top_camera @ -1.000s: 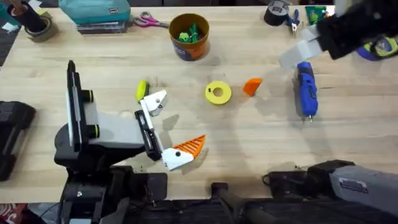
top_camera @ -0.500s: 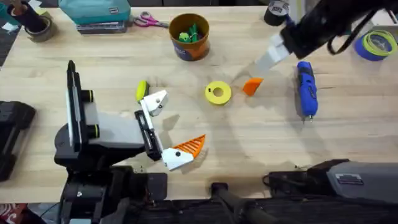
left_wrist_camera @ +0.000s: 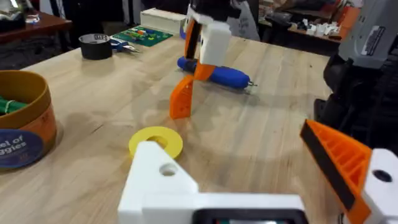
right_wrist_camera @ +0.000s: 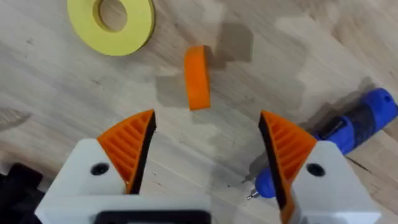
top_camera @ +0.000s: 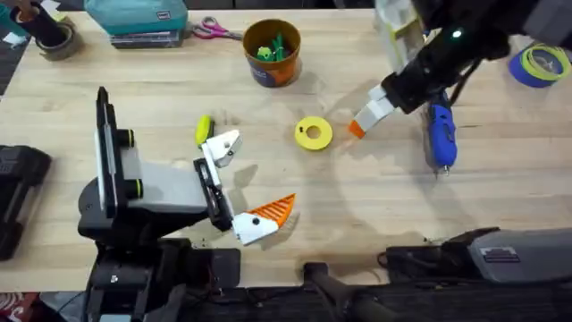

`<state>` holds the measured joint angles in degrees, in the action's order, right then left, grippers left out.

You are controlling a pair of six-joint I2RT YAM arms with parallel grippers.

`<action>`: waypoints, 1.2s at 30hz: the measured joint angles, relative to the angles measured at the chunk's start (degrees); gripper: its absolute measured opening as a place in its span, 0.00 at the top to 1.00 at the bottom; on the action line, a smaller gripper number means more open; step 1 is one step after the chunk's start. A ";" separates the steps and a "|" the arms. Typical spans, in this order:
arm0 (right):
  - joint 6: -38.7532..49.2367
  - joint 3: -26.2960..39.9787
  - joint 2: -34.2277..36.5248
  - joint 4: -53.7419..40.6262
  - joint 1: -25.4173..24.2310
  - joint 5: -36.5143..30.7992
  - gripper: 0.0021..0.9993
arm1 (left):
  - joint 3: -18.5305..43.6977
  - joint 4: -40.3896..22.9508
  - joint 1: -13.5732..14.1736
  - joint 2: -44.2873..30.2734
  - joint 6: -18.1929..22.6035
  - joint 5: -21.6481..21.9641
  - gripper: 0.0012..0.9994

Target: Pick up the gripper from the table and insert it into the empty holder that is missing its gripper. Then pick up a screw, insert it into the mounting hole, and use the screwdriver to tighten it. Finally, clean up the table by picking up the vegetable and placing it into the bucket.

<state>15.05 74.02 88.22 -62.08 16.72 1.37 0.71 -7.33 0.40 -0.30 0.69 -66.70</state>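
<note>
Claws first, starting from the left: my left claw [top_camera: 253,177] lies low on the desk [top_camera: 134,67], spread wide. One of its fingers ends in the holder [top_camera: 225,143], bare and white, so that is where the part goes. Just left of the holder is a small yellow-green piece [top_camera: 204,128], the vegetable I reckon, close enough to get nudged later. Far side, middle: the bucket [top_camera: 273,52], with green bits already in it, well clear of this step.

Moving right: a flat yellow ring [right_wrist_camera: 112,22] sits near the gripper [right_wrist_camera: 198,77], apart from it. The gripper stands on edge on the desk, a thin orange sliver from above, and my right claw [right_wrist_camera: 208,146] hangs over it, pads spread wide, nothing held. The part isn't centred yet; it sits nearer my one pad and ahead of both. I'd slide forward until it lies squarely between the pads, drop straight down, then pinch its flat faces so it can't topple or twist.

Right again: the screwdriver [right_wrist_camera: 348,124] lies just beside my outer finger, its bit pointing in. That's the thing to miss on the descent.
</note>
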 joint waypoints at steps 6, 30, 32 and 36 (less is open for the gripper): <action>0.00 -0.04 4.66 1.27 1.39 0.00 0.01 | 0.00 0.00 0.00 0.00 0.00 0.00 0.01; 0.00 -0.09 9.04 3.67 1.50 0.00 0.45 | 0.00 0.00 0.00 0.00 0.00 0.00 0.01; 0.00 -0.09 9.04 3.67 1.50 0.00 0.53 | 0.00 0.00 0.00 0.00 0.00 0.00 0.01; 0.28 -0.09 9.04 3.67 1.50 0.02 0.82 | 0.00 0.00 0.00 0.00 0.02 0.00 0.01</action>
<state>15.33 73.93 97.25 -58.41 18.22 1.39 0.71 -7.33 0.40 -0.30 0.71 -66.70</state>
